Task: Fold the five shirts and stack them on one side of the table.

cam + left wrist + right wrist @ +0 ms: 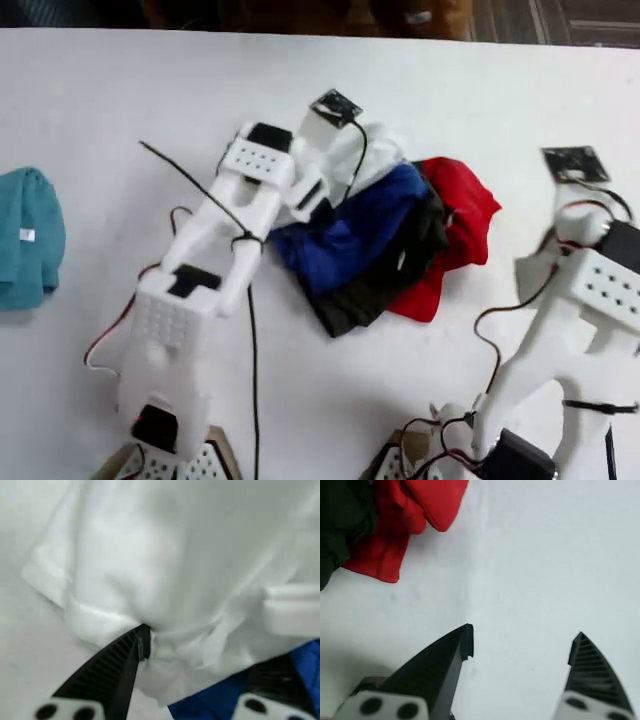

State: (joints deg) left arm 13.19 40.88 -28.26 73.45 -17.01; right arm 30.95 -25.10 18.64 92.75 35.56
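Pile: four shirts bunched together in the middle of the table, overlapping, none folded.
White shirt: at the far end of the pile, crumpled into soft folds. A stitched hem runs along one edge, and the shirt touches the blue shirt.
Blue shirt: just beside the white one, creased, lying across the black shirt.
Black shirt: mostly under the blue, its dark edge sticking out on the near side of the pile.
Red shirt: on the right arm's side of the pile, rumpled, touching the black.
Teal shirt: alone near the table edge on the left arm's side, well apart from the pile. It is a compact, smooth bundle with a small pale tag.
Left gripper: pushed down into the white shirt, jaws apart. Cloth bulges between them and hides one tip, and they are not clamped on it.
Right gripper: over bare table near the red shirt, jaws spread wide, holding nothing.
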